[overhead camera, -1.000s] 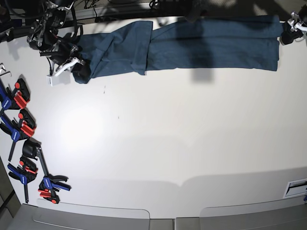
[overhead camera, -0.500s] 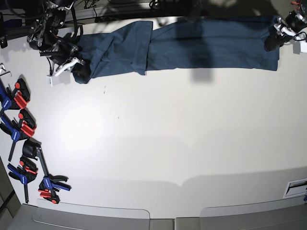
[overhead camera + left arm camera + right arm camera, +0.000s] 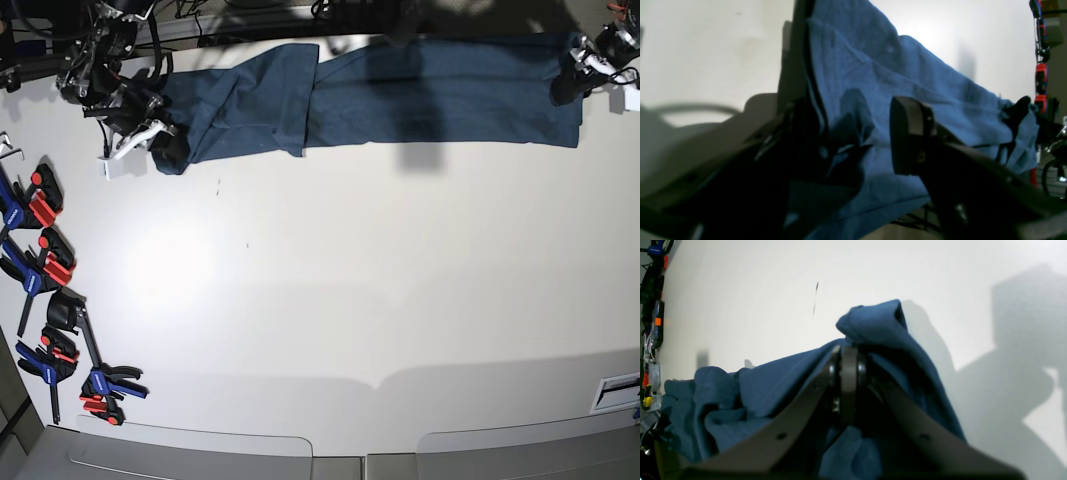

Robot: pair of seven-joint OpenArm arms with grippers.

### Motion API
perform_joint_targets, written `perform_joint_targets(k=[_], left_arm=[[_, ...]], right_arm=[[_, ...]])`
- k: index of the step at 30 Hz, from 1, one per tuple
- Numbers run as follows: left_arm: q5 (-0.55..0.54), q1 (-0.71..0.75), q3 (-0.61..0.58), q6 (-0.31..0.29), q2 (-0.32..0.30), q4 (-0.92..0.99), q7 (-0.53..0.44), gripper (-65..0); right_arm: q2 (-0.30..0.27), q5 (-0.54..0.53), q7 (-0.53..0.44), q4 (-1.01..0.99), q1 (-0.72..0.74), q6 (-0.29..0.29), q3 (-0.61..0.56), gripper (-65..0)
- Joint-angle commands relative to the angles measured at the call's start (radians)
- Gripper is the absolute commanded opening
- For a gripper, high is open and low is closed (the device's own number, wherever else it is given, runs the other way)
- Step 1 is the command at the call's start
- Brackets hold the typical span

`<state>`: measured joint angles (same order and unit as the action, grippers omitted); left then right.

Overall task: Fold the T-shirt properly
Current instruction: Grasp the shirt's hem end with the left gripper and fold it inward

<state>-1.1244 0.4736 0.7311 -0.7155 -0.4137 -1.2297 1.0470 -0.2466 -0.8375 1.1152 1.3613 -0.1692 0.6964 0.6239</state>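
White tabletop [image 3: 350, 300] is stretching under us, the T-shirt [image 3: 400, 95] lying as a long wrinkled teal band along its far edge. Our arms are largely cropped. Our right gripper [image 3: 848, 373] is pinching shut a bunched end of the soft cloth; our left gripper [image 3: 857, 140] is straddling the opposite end, jaws half open.

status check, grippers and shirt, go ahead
Right gripper shut on the T-shirt end. Left gripper open over the opposite end. Shirt a long band at table's far edge. Nothing in the way.
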Motion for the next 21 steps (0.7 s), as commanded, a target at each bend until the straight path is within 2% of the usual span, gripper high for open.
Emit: perform_joint_targets(k=[1,3,5,10,14,21], left_arm=[[0.058,0.011,0.001,0.017,-0.014,-0.002,0.036,-31.9],[0.058,0.011,0.001,0.017,-0.014,-0.002,0.036,-32.7],[0.058,0.011,0.001,0.017,-0.014,-0.002,0.036,-37.6],[0.058,0.011,0.001,0.017,-0.013,-0.002,0.024,-65.0],[0.048,0.011,0.001,0.017,-0.014,-0.002,-0.026,-65.0],[-0.135,0.011,0.001,0.017,-0.018,-0.003,0.003,-65.0]], right_arm=[[-0.016,-0.011,-0.008,0.012,0.006,0.002,0.004,-65.0],[-0.016,-0.011,-0.008,0.012,0.006,0.002,0.004,-65.0],[-0.016,-0.011,-0.008,0.012,0.006,0.002,0.004,-65.0],[-0.016,-0.011,-0.008,0.012,0.006,0.002,0.004,-65.0],[-0.016,-0.011,-0.008,0.012,0.006,0.002,0.004,-65.0],[-0.017,-0.011,-0.008,0.012,0.006,0.002,0.004,-65.0]])
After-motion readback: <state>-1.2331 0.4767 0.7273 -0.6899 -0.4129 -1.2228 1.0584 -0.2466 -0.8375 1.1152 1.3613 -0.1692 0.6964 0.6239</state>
